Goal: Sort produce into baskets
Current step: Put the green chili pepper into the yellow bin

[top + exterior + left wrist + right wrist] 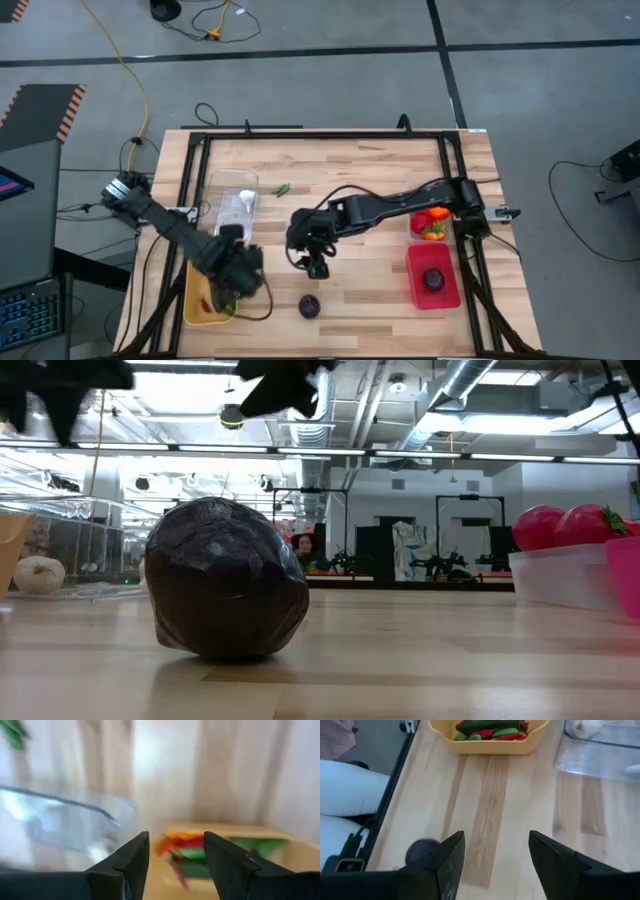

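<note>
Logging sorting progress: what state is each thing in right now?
Left gripper: open, empty, above yellow bin.
Right gripper: open, empty, over table.
Purple round: loose on table.
Green chilli: loose on table.
Clear bin: holds garlic.
Red bin: holds one dark round.

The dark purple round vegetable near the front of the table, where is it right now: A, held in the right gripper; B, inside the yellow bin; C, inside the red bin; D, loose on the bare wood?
D: the dark purple round vegetable lies by itself on the wooden table, apart from the right gripper, which is open and holds nothing, and between the yellow bin and red bin.
</note>
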